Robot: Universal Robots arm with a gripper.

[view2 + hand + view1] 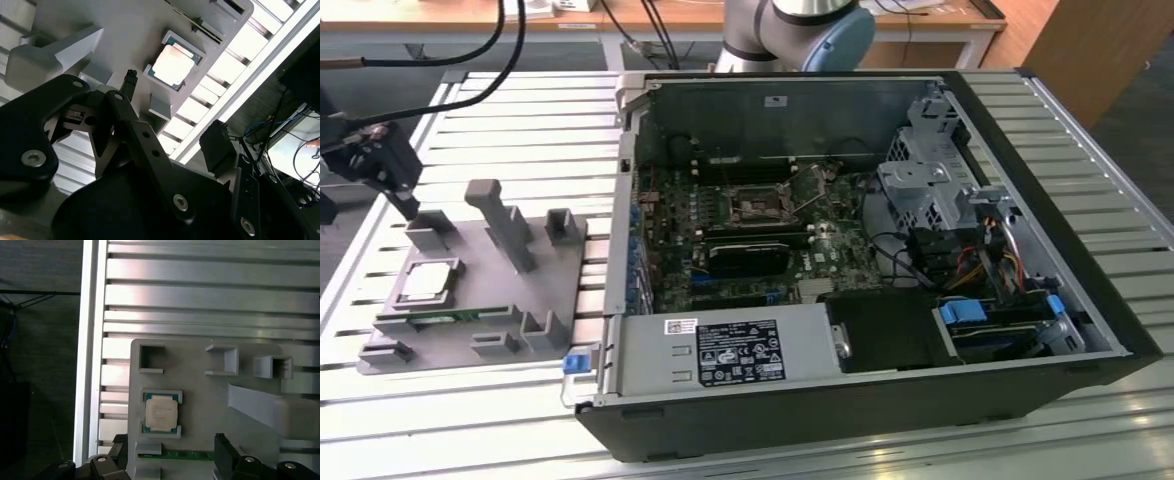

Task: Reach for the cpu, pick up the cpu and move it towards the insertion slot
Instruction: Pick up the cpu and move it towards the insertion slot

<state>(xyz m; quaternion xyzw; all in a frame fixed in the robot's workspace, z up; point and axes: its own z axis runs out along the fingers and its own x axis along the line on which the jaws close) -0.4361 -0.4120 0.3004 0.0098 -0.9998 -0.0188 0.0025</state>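
First wrist view: the gripper (171, 444) hangs with its two fingers (225, 447) spread wide apart and nothing between them. It is released and carries no load. Just beyond the fingertips the cpu (161, 413) lies flat, metal face up, in its square recess of the grey tray (200, 385). The chip is untouched.

Judgement: the step in hand is the reach. To do it well, the fingers want to be centred on the chip's opposite edges and brought down square, clear of the raised lips at the recess corners. The tall posts (500, 225) on the tray stand near the approach and need to be avoided.

Contents of the tray: the cpu in one recess and a thin green memory stick (190, 455) in a slot just beside it. The other recesses seen in this view are vacant.

Exterior view: the tray rests on the slatted table (520, 120) beside the open computer case (854, 410). Inside the case, on the green board (720, 250), sits the insertion slot (757, 207), well apart from the chip.
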